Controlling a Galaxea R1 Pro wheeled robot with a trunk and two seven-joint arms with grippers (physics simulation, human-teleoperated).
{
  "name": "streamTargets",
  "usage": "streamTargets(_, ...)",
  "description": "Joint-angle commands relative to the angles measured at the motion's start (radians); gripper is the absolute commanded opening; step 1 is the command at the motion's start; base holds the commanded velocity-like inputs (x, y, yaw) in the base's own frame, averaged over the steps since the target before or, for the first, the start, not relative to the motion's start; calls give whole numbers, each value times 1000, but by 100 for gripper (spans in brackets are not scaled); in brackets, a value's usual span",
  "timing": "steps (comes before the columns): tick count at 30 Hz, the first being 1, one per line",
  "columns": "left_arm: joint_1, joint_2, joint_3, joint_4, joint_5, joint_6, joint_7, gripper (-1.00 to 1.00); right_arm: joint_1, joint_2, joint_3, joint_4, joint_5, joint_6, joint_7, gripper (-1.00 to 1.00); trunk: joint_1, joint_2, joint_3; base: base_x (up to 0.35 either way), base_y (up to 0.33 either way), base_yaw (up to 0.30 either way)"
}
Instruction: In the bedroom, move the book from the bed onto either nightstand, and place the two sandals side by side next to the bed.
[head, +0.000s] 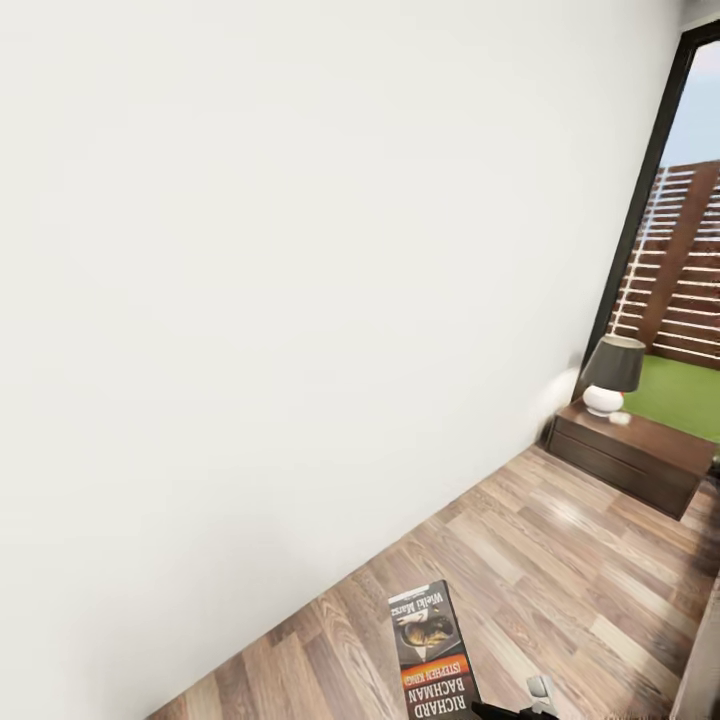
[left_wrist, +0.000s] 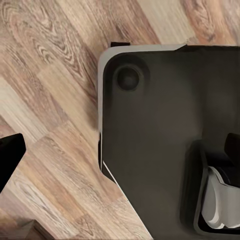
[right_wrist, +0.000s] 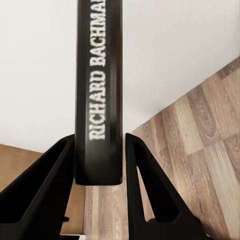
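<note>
Domestic bedroom interior: plain white wall (head: 280, 300), wood-plank floor (head: 540, 560), low dark brown nightstand (head: 635, 455) carrying a shaded lamp (head: 612, 375), dark-framed window (head: 690, 250) onto grass and slatted fence.

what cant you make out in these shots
- Book: in the head view its lower end runs off the bottom edge; the right wrist view shows just its spine between the right claw fingers.
- Nightstand: cut by the right edge, with a lamp on top.
- Left claw: two dark fingers, cut by the left wrist view's side edges but wide apart, so it is open.
- Dark body in the left wrist view: cropped, unidentifiable.
</note>
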Motion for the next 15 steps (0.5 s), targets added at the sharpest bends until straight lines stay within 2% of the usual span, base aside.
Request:
streamTargets(1, 0, 0, -8, 0, 10, -3, -2, 100, -1, 1, -9, 0, 8, 7, 4, -100, 1, -1, 0, 89, 132, -262)
streamTargets(10, 0, 0, -8, 0, 10, -4, -2, 100, -1, 1, -9, 0, 8, 6, 4, -100, 1, -1, 0, 35, 59, -276)
streamTargets(15, 0, 1, -8, 1, 10, -3, -2, 100, -1, 1, -9, 0, 8, 6, 4, -100, 1, -1, 0, 63, 152, -284)
